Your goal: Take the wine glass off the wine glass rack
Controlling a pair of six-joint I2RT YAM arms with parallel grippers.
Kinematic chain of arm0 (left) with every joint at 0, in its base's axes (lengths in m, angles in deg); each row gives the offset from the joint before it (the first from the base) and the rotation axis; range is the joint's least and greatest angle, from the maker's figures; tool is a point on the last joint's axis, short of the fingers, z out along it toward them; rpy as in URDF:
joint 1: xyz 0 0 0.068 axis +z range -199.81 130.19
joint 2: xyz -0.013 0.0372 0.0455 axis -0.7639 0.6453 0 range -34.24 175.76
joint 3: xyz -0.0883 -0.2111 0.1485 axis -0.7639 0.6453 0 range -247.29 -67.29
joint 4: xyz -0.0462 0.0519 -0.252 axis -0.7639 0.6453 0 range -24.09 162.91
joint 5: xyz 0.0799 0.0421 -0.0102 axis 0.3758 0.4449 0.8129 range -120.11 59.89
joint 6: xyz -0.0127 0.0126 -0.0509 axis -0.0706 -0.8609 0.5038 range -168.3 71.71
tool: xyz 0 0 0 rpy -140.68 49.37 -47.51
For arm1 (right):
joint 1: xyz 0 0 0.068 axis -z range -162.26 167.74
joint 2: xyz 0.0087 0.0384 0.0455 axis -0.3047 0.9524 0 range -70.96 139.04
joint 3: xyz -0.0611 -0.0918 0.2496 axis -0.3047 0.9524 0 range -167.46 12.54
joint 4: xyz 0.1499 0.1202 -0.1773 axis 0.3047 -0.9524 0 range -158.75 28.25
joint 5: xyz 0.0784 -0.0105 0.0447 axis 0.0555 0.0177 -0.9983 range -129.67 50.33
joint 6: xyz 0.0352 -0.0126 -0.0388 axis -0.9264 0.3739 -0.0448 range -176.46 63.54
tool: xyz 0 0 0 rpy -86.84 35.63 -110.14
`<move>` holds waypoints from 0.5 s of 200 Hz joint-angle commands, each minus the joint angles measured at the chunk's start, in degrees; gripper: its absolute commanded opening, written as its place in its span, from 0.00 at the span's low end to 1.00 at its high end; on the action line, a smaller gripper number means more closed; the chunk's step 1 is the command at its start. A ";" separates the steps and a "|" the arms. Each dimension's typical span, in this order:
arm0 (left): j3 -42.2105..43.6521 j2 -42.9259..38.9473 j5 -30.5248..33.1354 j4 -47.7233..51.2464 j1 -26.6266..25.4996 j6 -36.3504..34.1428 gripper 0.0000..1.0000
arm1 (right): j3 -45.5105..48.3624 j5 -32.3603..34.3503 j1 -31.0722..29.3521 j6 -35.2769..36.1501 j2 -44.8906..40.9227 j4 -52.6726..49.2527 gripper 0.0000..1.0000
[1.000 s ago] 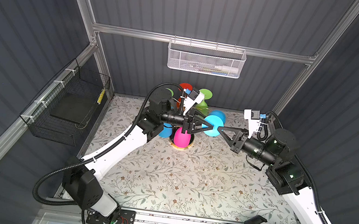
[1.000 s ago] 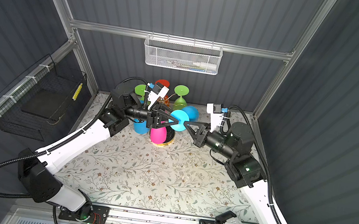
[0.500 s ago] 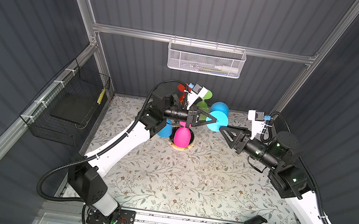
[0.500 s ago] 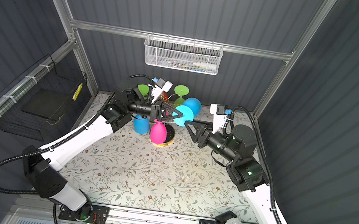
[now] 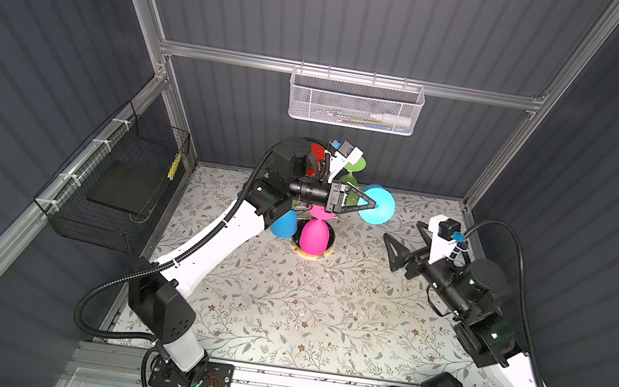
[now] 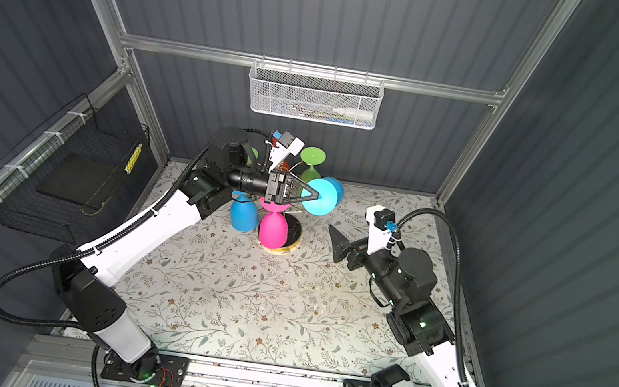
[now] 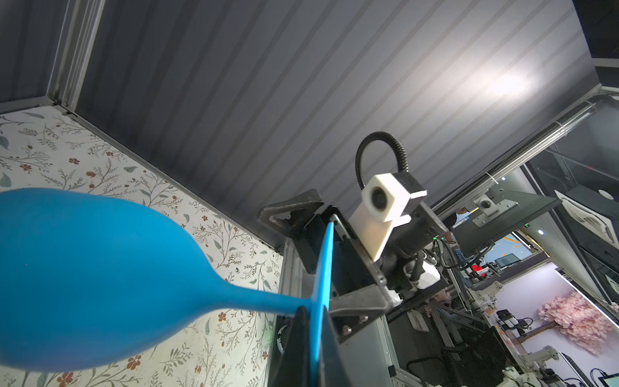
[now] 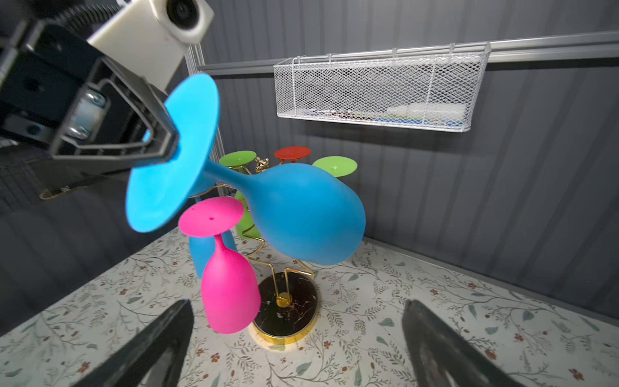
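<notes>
A blue wine glass [image 5: 380, 214] [image 6: 321, 202] [image 8: 301, 217] lies tilted on its side in the air beside the upper arms of the wine glass rack [image 8: 291, 311] [image 6: 290, 238]. My left gripper [image 5: 375, 204] [image 6: 318, 196] [image 7: 316, 321] [image 8: 174, 144] is shut on the rim of the glass's round foot. The right gripper [image 5: 403, 239] [image 6: 347, 238] [image 8: 296, 335] stands open and empty, to the right of the rack and apart from the glass. On the gold wire rack hang a pink glass [image 8: 227, 295] [image 5: 313, 237], another blue glass [image 5: 284, 224], green ones and a red one.
A white mesh basket [image 5: 355, 103] hangs on the back wall above the rack. A black wire basket [image 5: 119, 189] is fixed to the left wall. The floor is a floral mat [image 5: 302, 307] between grey ribbed walls.
My left gripper has shut on the blue glass's foot and shifted it a little. The right gripper let go of the glass, opened wide and drew back to the right.
</notes>
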 commanded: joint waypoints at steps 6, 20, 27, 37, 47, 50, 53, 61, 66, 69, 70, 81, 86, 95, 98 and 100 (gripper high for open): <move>-2.27 0.63 -3.23 2.11 0.15 0.94 0.00 | 2.95 0.29 -0.16 9.76 1.82 13.27 0.99; -2.18 0.64 -3.57 2.12 0.32 1.22 0.00 | 2.89 -0.65 -0.15 11.75 3.86 15.41 0.99; -2.14 0.64 -3.59 2.22 0.37 1.32 0.00 | 2.80 -0.65 -0.18 12.34 4.93 16.66 0.99; -2.15 0.63 -3.73 2.33 0.41 1.33 0.00 | 2.62 -0.69 -0.16 13.24 6.29 18.22 0.99; -2.15 0.64 -3.97 2.35 0.44 1.48 0.00 | 2.62 -0.91 -0.18 14.01 7.49 20.08 0.99; -2.14 0.64 -4.00 2.27 0.42 1.51 0.00 | 2.62 -1.06 -0.11 14.35 7.85 20.51 0.99; -2.16 0.70 -4.06 2.26 0.48 1.56 0.00 | 2.62 -1.10 -0.14 14.69 8.19 20.88 0.99; -2.22 0.73 -4.22 2.11 0.51 1.73 0.00 | 2.53 -1.10 -0.17 15.23 9.11 22.02 0.99; -2.18 0.77 -4.36 1.97 0.51 1.88 0.00 | 2.47 -1.22 -0.18 15.59 9.67 22.58 0.99; -2.23 0.81 -4.48 1.85 0.51 2.12 0.00 | 2.36 -1.31 -0.14 15.87 10.03 22.89 0.99; -2.25 0.81 -4.60 1.79 0.51 2.20 0.00 | 2.36 -1.33 -0.16 15.95 10.18 23.04 0.99; -2.48 1.00 -5.17 1.17 0.51 2.94 0.00 | 2.10 -1.73 -0.17 16.37 11.37 24.12 0.99; -2.57 1.08 -5.58 0.82 0.57 3.32 0.00 | 2.01 -2.04 -0.18 16.54 11.82 24.67 0.99; -2.66 1.17 -6.15 0.22 0.58 3.91 0.00 | 1.75 -2.76 -0.18 16.72 12.79 25.73 0.99; -2.62 1.23 -6.32 0.02 0.59 4.05 0.00 | 1.62 -2.98 -0.18 16.66 13.07 26.06 0.99; -2.62 1.25 -6.39 -0.10 0.59 4.15 0.00 | 1.49 -3.13 -0.18 16.65 13.30 26.25 0.99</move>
